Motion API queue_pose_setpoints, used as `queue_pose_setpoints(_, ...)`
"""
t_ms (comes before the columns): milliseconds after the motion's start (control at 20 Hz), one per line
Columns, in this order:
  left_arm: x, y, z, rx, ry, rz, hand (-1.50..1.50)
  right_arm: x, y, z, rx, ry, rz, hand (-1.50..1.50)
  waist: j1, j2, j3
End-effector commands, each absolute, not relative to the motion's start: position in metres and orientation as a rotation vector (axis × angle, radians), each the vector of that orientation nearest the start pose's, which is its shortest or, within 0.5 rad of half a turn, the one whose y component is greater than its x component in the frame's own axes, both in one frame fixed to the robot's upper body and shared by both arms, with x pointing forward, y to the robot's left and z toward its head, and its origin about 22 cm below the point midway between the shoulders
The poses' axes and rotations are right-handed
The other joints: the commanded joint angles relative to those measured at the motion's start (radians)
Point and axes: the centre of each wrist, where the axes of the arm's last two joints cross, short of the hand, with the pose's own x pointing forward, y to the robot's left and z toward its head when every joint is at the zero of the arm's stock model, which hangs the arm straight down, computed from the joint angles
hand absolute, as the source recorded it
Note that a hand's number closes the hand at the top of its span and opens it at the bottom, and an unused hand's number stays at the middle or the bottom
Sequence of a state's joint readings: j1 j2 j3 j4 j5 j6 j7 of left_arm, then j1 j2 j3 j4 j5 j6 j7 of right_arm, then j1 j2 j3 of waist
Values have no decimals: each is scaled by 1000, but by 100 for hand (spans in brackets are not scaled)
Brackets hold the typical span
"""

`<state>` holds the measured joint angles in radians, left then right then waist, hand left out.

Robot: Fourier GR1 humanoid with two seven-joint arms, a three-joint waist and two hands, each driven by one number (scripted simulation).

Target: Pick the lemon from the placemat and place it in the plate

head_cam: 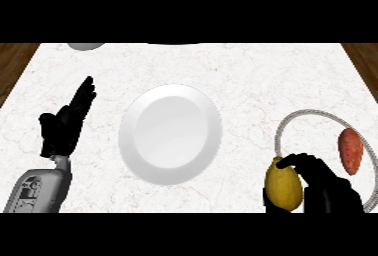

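The lemon (283,189) is clasped by the curled right hand (328,187) near the counter's (244,70) front-right corner, apparently for lifting to the plate (170,134); the left hand (68,122) is rested spread.

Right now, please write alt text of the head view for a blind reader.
The right hand curls its fingers round the lemon at the placemat's left edge. The white plate at centre holds nothing; the left hand rests open at left.
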<state>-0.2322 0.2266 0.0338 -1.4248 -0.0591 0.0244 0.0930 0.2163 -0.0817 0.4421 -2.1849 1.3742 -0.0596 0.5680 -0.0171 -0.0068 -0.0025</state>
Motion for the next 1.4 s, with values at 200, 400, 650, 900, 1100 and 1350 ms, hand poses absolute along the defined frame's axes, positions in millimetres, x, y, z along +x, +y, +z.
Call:
queue_pose_setpoints(200,298,247,42,208,-1565,-230,0,173,-91,134,-1058,-1556,657,150,31,8,2)
queue_pose_setpoints(400,299,245,25,193,-1564,-245,0,207,-63,115,-1001,-1530,618,150,33,10,2)
queue_pose_setpoints(650,305,246,40,186,-1569,-241,0,252,-32,106,-933,-1547,642,150,43,12,2)
queue_pose_setpoints(900,299,247,38,207,-1577,-247,0,283,-9,81,-998,-1429,753,150,56,12,2)
queue_pose_setpoints(1100,316,229,53,181,-1585,-251,0,307,0,76,-1064,-1316,855,150,53,14,2)
queue_pose_setpoints(1350,308,234,42,174,-1594,-288,0,327,-14,44,-922,-1228,680,-150,90,24,3)
